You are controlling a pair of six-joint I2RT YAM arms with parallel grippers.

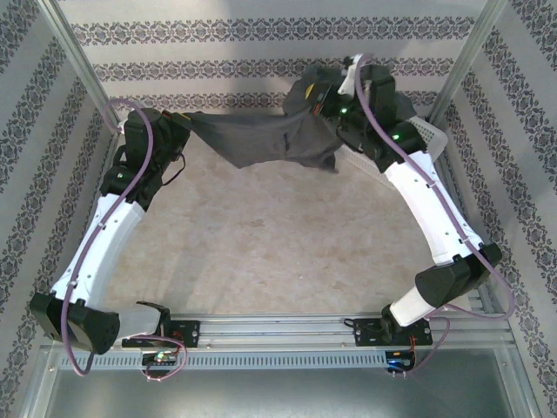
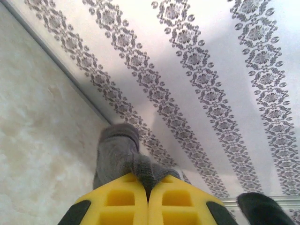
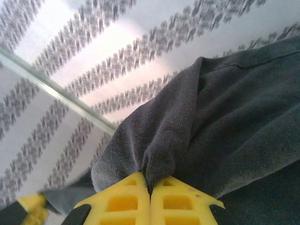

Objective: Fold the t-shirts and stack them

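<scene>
Shirt hangs in the air betw. the two arms, stretched like a slack hammock over the far half of the table, well clear of the surface. Left gripper has its yellow jaws pressed together on a bunched corner of cloth; the wad pokes out past the tips. Right gripper is likewise clamped on a fold of fabric, w/ much more of the shirt draped off to one side. From above, the right end looks bundled and lumpy near the basket. Hard to tell which part is pinched there, maybe a shoulder or sleeve.

Handling: it's light, soft, floppy knit w/ no stiffness at all, so it sags in the middle and will crumple wherever it isn't tensioned. Not slippery, not fragile; small pinches hold ok. Best holds, I'd say, are the two corners of one edge, shoulders or hem, so it hangs flat and can be laid smooth on the table before folding. The right-hand bundle prob. needs sorting out first.
</scene>
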